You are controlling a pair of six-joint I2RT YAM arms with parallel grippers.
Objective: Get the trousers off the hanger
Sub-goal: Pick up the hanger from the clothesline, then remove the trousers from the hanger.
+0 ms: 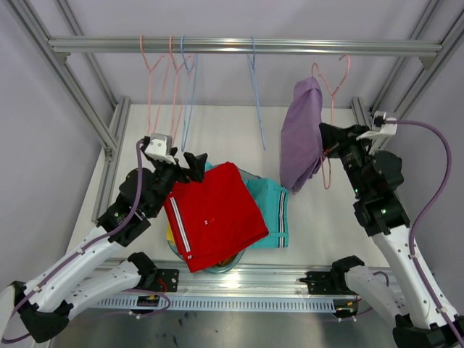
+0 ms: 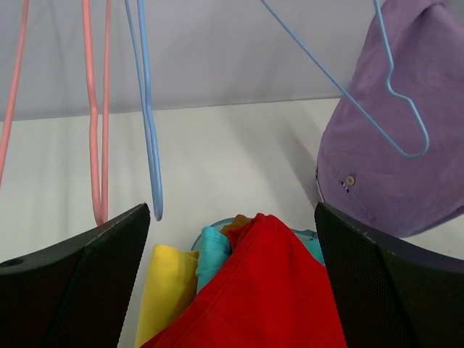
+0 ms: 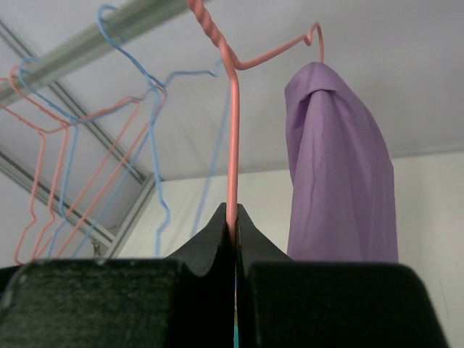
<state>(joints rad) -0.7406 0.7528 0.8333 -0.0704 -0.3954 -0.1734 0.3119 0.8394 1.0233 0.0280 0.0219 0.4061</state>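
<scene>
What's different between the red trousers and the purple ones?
The red trousers lie folded atop the teal trousers; the lilac trousers hang draped over a pink hanger. The left pincer is open at the red pair's edge; the right pincer pinches the lilac pair's hanger. Both are soft cloth.

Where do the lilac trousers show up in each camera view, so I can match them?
Top external: lilac trousers hang right of centre.
Left wrist: upper right.
Right wrist: right of centre, beside the pink hanger in the right hand.
Shared landmark: white tabletop.
</scene>
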